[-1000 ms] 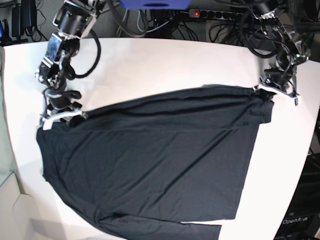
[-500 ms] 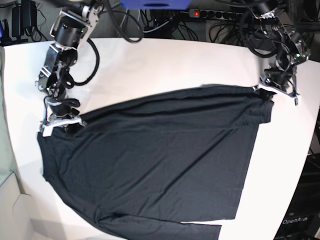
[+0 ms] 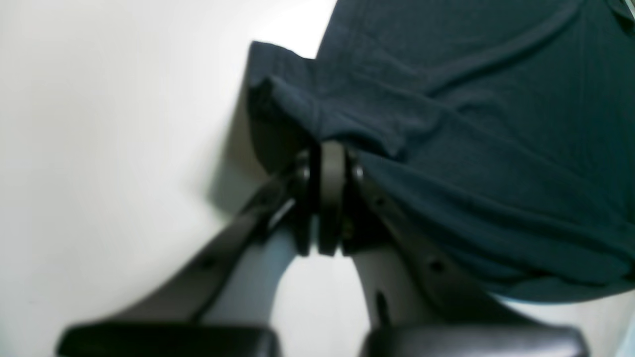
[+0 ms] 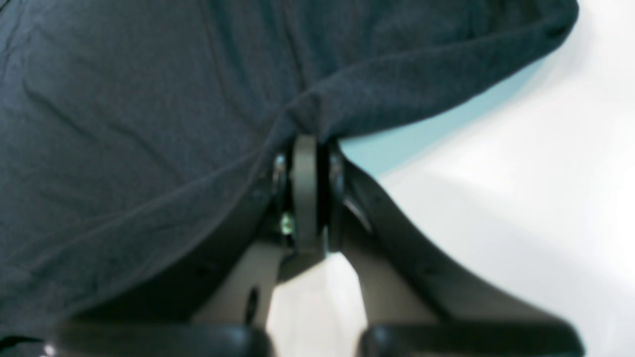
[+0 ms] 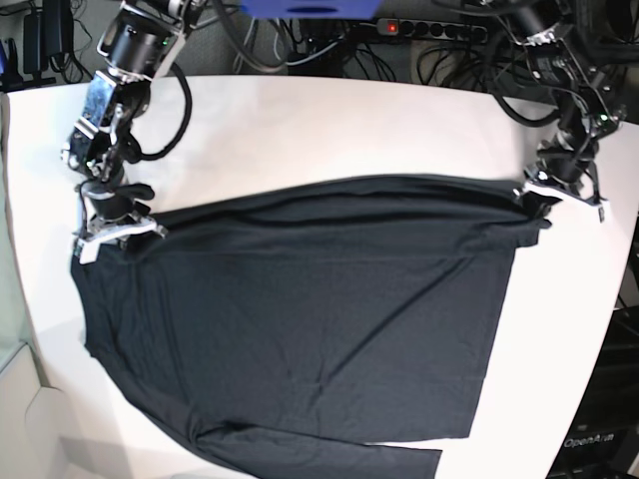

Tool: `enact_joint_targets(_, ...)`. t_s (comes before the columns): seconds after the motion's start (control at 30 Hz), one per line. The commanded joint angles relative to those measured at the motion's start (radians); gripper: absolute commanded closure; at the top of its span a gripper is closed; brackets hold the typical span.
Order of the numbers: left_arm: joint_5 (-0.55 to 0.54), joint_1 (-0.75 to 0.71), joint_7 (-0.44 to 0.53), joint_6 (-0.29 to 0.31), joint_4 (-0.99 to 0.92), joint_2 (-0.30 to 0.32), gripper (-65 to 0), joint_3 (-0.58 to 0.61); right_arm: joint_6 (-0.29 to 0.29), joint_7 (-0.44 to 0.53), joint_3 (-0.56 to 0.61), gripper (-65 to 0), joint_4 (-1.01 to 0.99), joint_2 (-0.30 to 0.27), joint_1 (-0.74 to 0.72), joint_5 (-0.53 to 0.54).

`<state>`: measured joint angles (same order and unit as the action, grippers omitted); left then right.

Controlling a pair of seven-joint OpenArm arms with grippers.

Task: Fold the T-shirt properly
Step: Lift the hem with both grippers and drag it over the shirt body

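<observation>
The black T-shirt (image 5: 300, 319) lies spread over the white table (image 5: 329, 130), its top edge pulled taut between the two arms. My right gripper (image 5: 118, 232), on the base view's left, is shut on the T-shirt's upper left edge; the right wrist view shows fabric (image 4: 173, 124) bunched into the closed right gripper (image 4: 305, 144). My left gripper (image 5: 544, 196), on the base view's right, is shut on the upper right corner; in the left wrist view cloth (image 3: 471, 124) folds over the pinched left gripper (image 3: 330, 148). A sleeve (image 5: 329, 456) trails toward the front edge.
Cables and a power strip (image 5: 429, 30) run behind the table's far edge. The table's rounded right edge (image 5: 609, 329) lies close to my left gripper. A pale object (image 5: 15, 359) stands off the table's left side.
My right gripper closed on the T-shirt's left edge. Both grippers have pulled apart slightly, and the top edge now runs straighter and tauter between them.
</observation>
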<state>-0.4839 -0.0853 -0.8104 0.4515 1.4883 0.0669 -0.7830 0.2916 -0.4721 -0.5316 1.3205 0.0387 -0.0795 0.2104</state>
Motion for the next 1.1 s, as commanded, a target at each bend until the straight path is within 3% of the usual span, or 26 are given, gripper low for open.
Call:
enact_joint_targets(0.0, -0.032, 0.028, 0.027, 0.005, 0.021, 0.017, 0.0, 0.001, -0.001, 0.022, 0.001, 0.0, 0.02, -0.009, -0.022, 0.01)
enact_joint_targets(0.27, -0.028, 0.114, -0.059, 0.003, 0.022, 0.018, 0.0, -0.005, 0.001, 0.022, 0.003, 0.0, 0.02, -0.009, -0.055, 0.01)
enact_joint_targets(0.57, -0.025, 0.181, -0.06, -0.001, 0.013, 0.018, 0.0, -0.003, 0.001, 0.022, 0.005, 0.0, 0.018, -0.032, -0.113, 0.004)
enact_joint_targets(0.7, -0.025, 0.213, -0.059, -0.082, 0.012, 0.018, 0.0, 0.003, 0.001, 0.022, 0.006, 0.0, 0.017, -0.056, -0.138, 0.005)
enact_joint_targets(1.07, -0.025, 0.312, -0.06, -0.102, -0.022, 0.018, 0.0, 0.02, 0.001, 0.022, 0.043, 0.0, 0.012, -0.073, -0.187, 0.002)
